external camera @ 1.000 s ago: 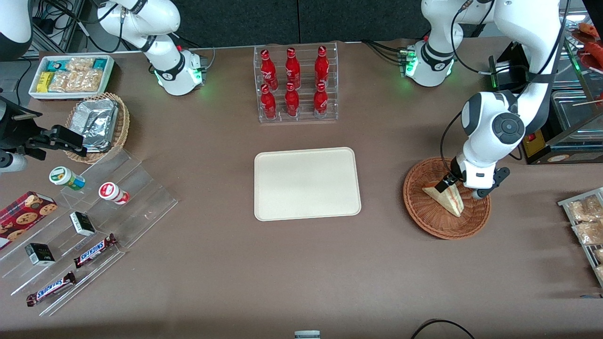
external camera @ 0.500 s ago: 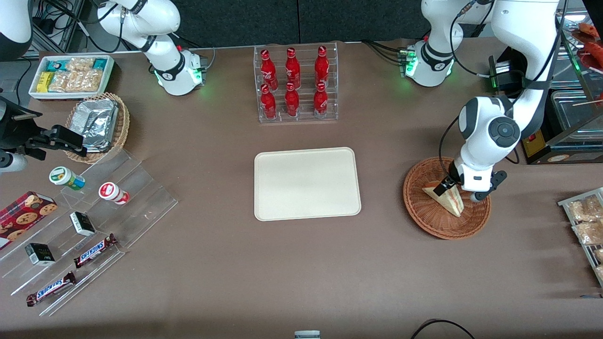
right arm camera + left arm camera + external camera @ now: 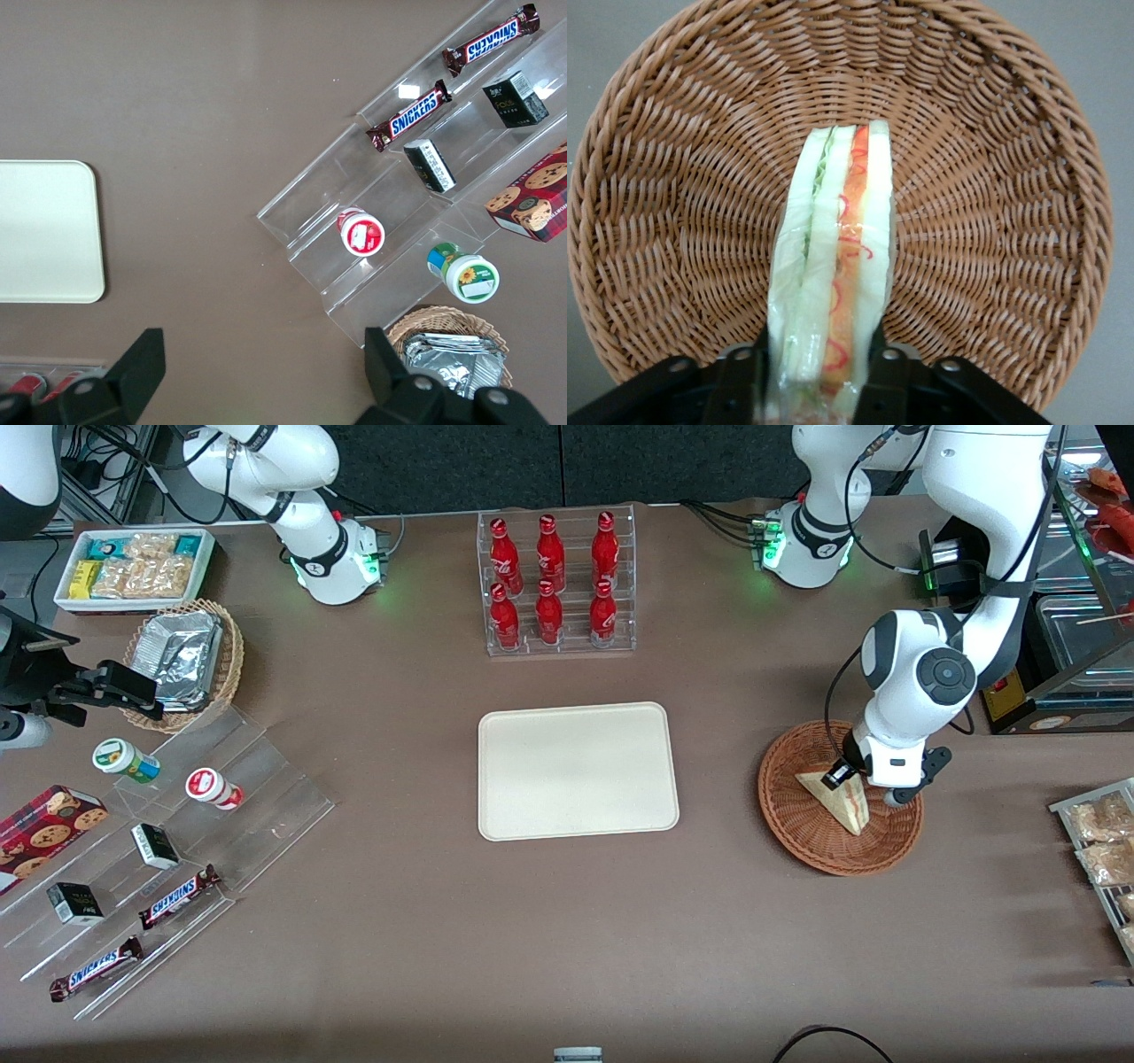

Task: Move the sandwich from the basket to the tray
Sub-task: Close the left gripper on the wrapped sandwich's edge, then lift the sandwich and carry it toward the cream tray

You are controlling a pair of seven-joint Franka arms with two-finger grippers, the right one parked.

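Since a sec ago our arm has dropped a bit lower over the basket (image 3: 802,815), and the sandwich (image 3: 840,799) still lies in the basket. The tray and the rest of the table look the same as before.

Our hand is down inside the basket, shut on the sandwich. In the wrist view the two black fingers (image 3: 737,382) press on both flat bread sides at one end of the sandwich (image 3: 833,283), so we hold it by the end only, not the middle.

What could go wrong: we think the grip is near one end, so the long free part may droop or swing when we lift. The bread looks soft, so a hard squeeze could squash it, and a weak one could let it slip out. The clear wrap looks slick too. The tip may also catch on the basket (image 3: 983,177) weave or rim if we move sideways before going up.

The sandwich is a pale wedge, white bread w/ red and pale green bits showing along the edge, in thin clear wrap. It sits in the basket at the working arm's end, well apart from the cream tray (image 3: 578,771) in the middle of the table.
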